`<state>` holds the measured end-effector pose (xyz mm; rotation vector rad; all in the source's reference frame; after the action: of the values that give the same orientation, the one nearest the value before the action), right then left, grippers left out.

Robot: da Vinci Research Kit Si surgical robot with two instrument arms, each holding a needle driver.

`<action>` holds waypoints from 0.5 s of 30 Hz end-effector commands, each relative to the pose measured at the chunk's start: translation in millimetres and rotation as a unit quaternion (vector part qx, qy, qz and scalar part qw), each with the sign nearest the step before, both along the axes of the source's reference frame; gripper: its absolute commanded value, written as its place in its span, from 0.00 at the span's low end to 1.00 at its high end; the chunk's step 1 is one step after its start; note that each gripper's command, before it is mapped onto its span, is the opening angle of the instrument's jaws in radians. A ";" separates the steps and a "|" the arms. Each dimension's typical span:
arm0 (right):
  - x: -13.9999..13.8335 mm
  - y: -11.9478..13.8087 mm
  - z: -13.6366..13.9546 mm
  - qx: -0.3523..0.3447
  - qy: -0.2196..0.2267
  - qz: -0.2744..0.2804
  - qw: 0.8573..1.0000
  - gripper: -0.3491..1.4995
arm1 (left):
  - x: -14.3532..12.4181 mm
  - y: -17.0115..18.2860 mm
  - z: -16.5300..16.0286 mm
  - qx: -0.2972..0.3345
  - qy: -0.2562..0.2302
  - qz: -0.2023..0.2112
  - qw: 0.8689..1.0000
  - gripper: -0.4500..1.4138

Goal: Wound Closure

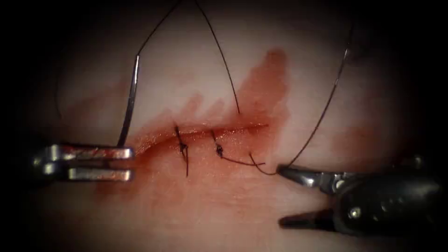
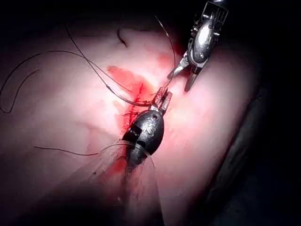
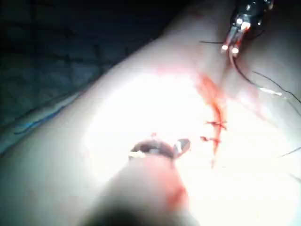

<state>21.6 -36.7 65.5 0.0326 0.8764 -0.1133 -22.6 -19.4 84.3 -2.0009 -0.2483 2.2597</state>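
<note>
The cut (image 1: 205, 133) runs across the tissue (image 1: 196, 60), with two knotted stitches (image 1: 183, 148) (image 1: 218, 149) over it. At the cut's left end my left tool (image 1: 130, 163) (image 2: 164, 98) is shut on the lower end of the curved needle (image 1: 130, 98) (image 2: 124, 99). The needle stands up free of the tissue, and thread leaves its top end. A second strand (image 1: 224, 60) enters the tissue above the cut. My right tool (image 1: 281, 195) (image 2: 179, 82) lies right of the cut, jaws wide open. A long thread (image 1: 322, 112) runs past its upper jaw tip.
Red fluid (image 1: 261, 88) stains the tissue around and above the cut. A short cut thread end (image 1: 242, 162) trails from the right stitch. Loose thread loops (image 2: 28, 70) lie on the tissue away from the cut.
</note>
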 end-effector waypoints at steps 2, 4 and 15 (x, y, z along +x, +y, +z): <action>0.5 0.1 2.2 0.012 0.005 0.021 1.000 0.63 | -0.6 -0.4 0.6 0.001 0.000 0.000 1.000 0.00; 0.6 0.8 2.3 0.017 0.018 0.032 0.999 0.63 | -0.6 -0.4 0.6 0.001 0.000 0.000 1.000 0.00; 1.4 1.7 2.8 0.129 0.063 0.081 0.986 0.00 | -0.6 -0.4 0.6 0.003 0.000 0.000 1.000 0.00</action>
<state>22.3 -34.5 68.0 0.1998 0.9903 0.1447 -22.7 -19.5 84.3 -1.9961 -0.2499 2.2571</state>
